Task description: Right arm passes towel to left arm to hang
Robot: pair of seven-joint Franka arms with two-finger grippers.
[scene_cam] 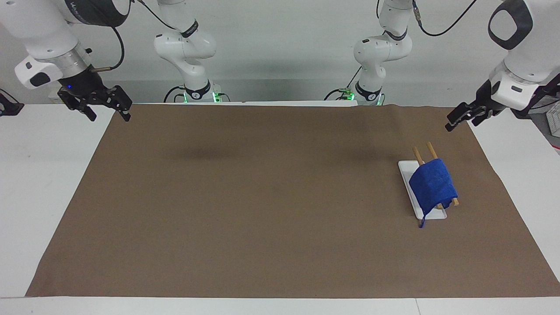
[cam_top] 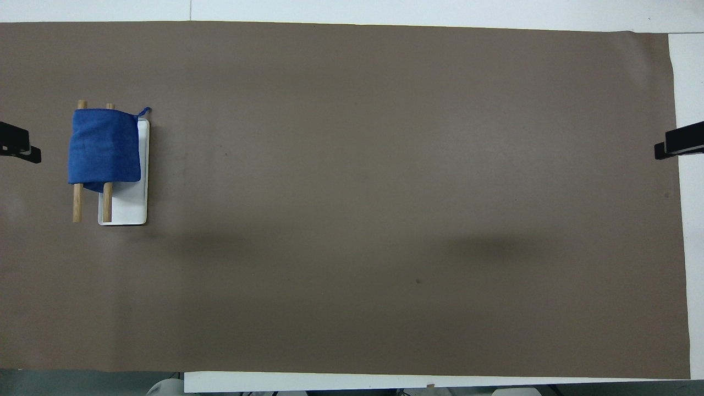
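Two glossy white jointed arms, dark bands with pale lettering at joints, green lights glowing at both bases. Right arm point(scene_cam: 48, 48): silver wrist ring, small blue light, wide black claw right gripper point(scene_cam: 107, 105), looping black cable with brass tip. Left arm point(scene_cam: 516, 52): dark rounded-ring panel on white housing, thin black cable, slim black left gripper point(scene_cam: 455, 120).

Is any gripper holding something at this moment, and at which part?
Nothing is held. The towel hangs over the wooden rack, apart from both grippers. The left gripper and the right gripper are both empty in the air.
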